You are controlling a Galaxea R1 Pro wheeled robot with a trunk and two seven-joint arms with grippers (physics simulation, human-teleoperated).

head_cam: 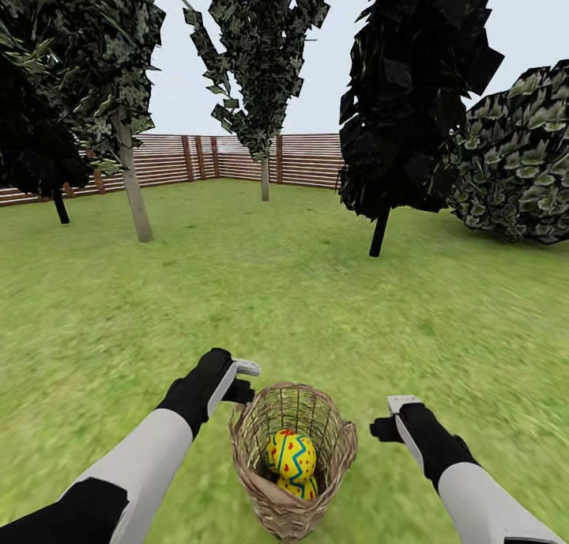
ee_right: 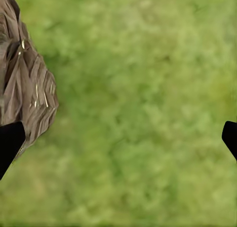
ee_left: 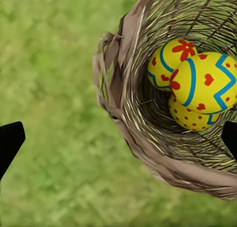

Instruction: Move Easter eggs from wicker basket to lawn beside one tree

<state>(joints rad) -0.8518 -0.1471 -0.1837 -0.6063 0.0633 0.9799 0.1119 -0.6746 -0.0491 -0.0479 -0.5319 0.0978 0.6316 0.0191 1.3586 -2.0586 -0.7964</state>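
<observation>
lawn [head_cam: 300, 291] runs wide to the fence, w/ a pale-trunked tree [head_cam: 133, 176] at ~11 o'clock well apart from the wicker basket [head_cam: 261, 489], which sits at 6 o'clock btwn both arms. all three easter eggs [ee_left: 197, 83] sit inside it, so this looks like the very start, pre-grasp. left gripper [head_cam: 241, 376] hangs just beside the rim at its 10 o'clock, right gripper [head_cam: 399, 417] near its 3 o'clock, both w/ fingers spread wide & empty; next move prob needs the left brought over the opening & down onto the top egg.
</observation>
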